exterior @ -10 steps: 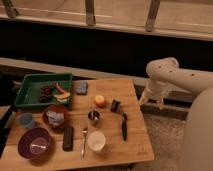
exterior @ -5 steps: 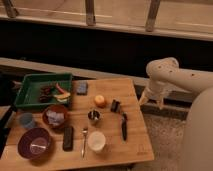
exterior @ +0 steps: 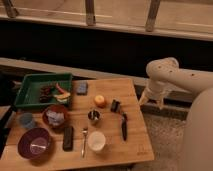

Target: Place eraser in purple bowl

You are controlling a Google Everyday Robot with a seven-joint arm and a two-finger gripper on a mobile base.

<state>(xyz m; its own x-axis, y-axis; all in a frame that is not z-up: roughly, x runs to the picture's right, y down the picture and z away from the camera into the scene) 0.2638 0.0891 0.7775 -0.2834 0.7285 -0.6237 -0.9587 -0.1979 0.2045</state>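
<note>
Camera view shows my claw (exterior: 151, 98) hanging off the right edge of the desk (exterior: 111, 151), at mid-right of the frame, spread and holding nothing. The eraser (exterior: 68, 138) lies flat at the lower left of the desk, its long side running toward the front edge, just beside the purple bowl (exterior: 26, 136) and on its right; the two are well apart from my claw. The step in hand, as I judge it, is the reach across to the eraser. My path crosses the knife (exterior: 124, 127), the white cup (exterior: 96, 141) and the fork (exterior: 84, 143), so I should travel high and come down only once I am over the eraser. The fork lies close on its right, so I would turn the claw to close across the eraser's narrow width near its middle, keeping one finger clear of the fork. The block is low, so I need to go down nearly to the wood before closing. After that the carry to the bowl is short: lift clear of its rim, then let go over the pale bottom.
</note>
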